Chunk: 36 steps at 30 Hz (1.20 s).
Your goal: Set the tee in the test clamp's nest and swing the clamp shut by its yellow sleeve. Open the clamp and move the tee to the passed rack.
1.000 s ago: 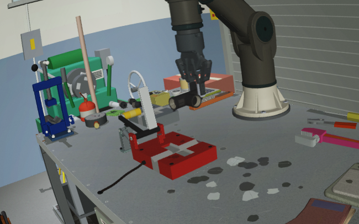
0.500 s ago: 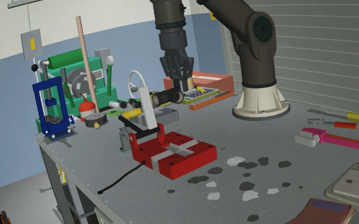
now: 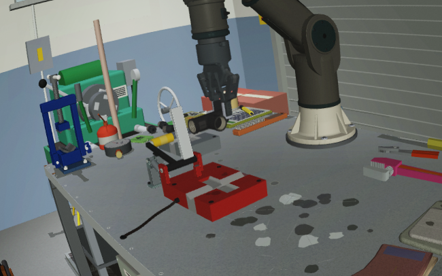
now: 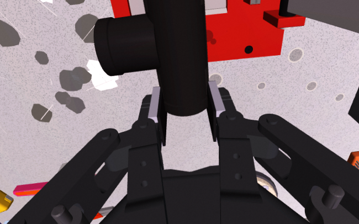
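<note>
The black tee hangs above the bench behind the red clamp, gripped by one end of its run in my closed gripper. Its side branch sticks out to the left in the wrist camera. The red test clamp sits on the bench nearer the front edge. Its grey tee-shaped nest lies empty. The clamp arm stands raised, with the yellow sleeve up at the left. A grey block, possibly the passed rack, lies under the tee.
A white toothed bar stands upright just left of the tee. A blue press and green machine fill the back left. The robot base stands to the right. A pink tool lies far right.
</note>
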{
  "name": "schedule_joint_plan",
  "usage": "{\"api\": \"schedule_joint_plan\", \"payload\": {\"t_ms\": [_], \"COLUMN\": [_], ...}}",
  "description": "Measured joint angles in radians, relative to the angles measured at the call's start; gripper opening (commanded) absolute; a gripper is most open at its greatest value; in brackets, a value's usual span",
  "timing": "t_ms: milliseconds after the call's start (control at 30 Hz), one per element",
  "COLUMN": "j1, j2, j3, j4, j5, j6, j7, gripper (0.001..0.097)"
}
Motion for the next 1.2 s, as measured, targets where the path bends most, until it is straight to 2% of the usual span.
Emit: {"api": "schedule_joint_plan", "payload": {"t_ms": [333, 867, 1200], "j1": [-0.015, -0.055, -0.074], "j2": [0.040, 0.141, 0.188], "j3": [0.032, 0.120, 0.161], "j4": [0.043, 0.118, 0.140], "j5": [0.057, 0.210, 0.284], "j6": [-0.064, -0.200, -0.253], "j7": [-0.051, -0.180, -0.241], "gripper": [0.0080, 0.0080, 0.0080]}}
